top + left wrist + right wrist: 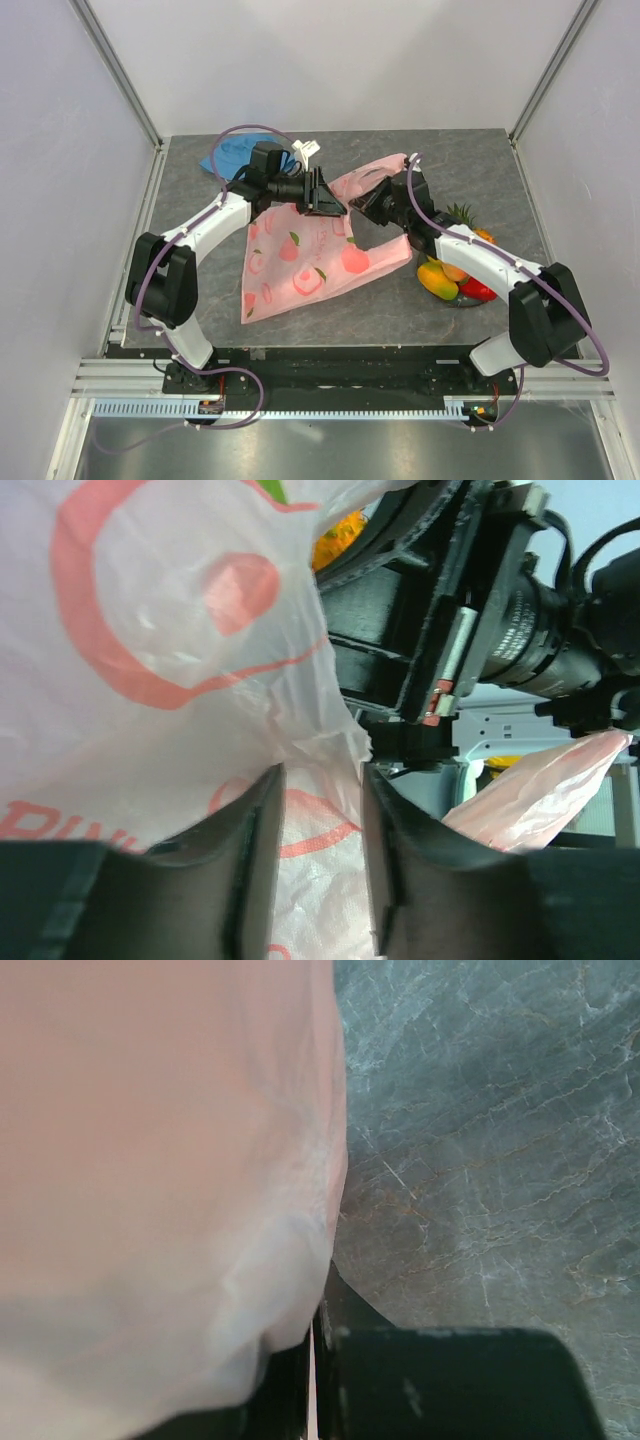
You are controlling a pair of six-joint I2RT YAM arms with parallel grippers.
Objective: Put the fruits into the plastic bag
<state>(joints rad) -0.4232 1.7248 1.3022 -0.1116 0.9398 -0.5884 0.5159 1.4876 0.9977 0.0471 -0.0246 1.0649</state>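
Note:
The pink plastic bag (pixel 310 262), printed with peaches, is held up mid-table with its mouth end toward the right. My left gripper (pixel 326 196) is at the bag's upper edge. In the left wrist view the left gripper (pixel 322 780) has its jaws apart, with bag film (pixel 150 630) in and behind the gap. My right gripper (pixel 366 206) is at the bag's mouth; in the right wrist view the right gripper (pixel 312 1332) is shut on a thin fold of the bag (pixel 150 1160). The fruits sit on a dark plate (pixel 462 302): a mango (pixel 437 279), a red one (pixel 478 290) and a pineapple (pixel 480 234).
A blue cloth hat (pixel 232 155) lies at the back left, behind my left arm. The right arm's black wrist (pixel 480 600) is close in front of my left gripper. Grey stone tabletop (pixel 480 1110) shows beside the bag. White walls enclose the table.

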